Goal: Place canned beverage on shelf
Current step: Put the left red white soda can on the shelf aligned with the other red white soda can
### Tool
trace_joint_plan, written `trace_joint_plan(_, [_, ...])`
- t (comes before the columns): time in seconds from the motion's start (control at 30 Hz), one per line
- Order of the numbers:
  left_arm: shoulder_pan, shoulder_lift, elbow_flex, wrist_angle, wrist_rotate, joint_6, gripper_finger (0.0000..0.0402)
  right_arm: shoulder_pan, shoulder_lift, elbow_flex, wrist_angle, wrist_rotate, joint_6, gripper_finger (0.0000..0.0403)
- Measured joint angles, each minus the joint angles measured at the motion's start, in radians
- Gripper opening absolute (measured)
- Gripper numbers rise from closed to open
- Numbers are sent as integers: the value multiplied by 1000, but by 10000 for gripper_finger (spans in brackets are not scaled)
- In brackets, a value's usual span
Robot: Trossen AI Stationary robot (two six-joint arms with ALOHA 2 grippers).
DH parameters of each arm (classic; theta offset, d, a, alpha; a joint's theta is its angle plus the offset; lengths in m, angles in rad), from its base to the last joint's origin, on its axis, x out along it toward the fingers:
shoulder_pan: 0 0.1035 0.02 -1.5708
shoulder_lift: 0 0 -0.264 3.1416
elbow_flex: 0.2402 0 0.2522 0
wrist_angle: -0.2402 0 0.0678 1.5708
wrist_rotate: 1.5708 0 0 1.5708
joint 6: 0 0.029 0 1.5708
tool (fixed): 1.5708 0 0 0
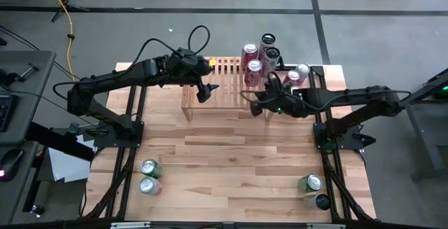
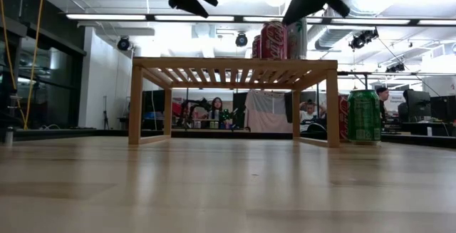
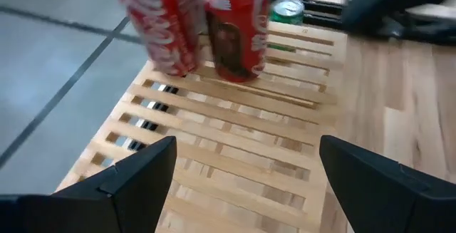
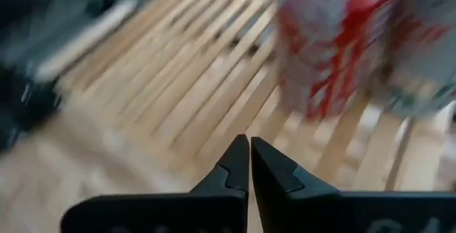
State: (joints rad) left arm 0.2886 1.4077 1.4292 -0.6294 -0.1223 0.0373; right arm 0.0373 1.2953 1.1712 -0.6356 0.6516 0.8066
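The light-wood slatted shelf (image 1: 220,82) stands on its short legs at the table's far middle. Two red cans (image 1: 250,52) (image 1: 253,71) stand upright on its right end, also seen in the left wrist view (image 3: 239,26). My left gripper (image 1: 203,89) hovers open above the shelf's left half, with bare slats (image 3: 235,147) between its fingers. My right gripper (image 1: 253,97) is shut and empty, above the shelf's near right corner, just short of a red can (image 4: 335,48).
Two dark-topped cans (image 1: 270,48) stand by the shelf's far right corner, and two more cans (image 1: 297,73) stand on the table to its right. Two cans (image 1: 150,176) wait at the near left and two (image 1: 313,190) at the near right. The middle of the table is bare wood.
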Motion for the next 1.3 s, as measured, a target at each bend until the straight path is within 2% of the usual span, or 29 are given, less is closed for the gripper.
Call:
trace_joint_plan(0.07, [0,0,0,25,59,49,337,-9,-8,-40,76,57,-2,1])
trace_joint_plan(0.23, [29,-40,-31,201,216,59,337,-36,23,-59,122,78,-74,0])
trace_joint_plan(0.5, [113,-186,-275,545,318,-111,337,-84,33,-60,132,65,-125,0])
trace_joint_plan(0.67, [137,-274,-433,701,320,-223,337,-122,37,-60,134,-15,-146,0])
trace_joint_plan(0.8, [143,-319,-496,760,300,-279,337,-141,40,-60,140,-26,-179,0])
trace_joint_plan(0.9, [143,-336,-511,759,266,-288,337,-156,45,-59,141,-32,-188,0])
trace_joint_plan(1.3, [143,-339,-512,761,262,-288,337,-195,46,-59,203,-38,-239,0])
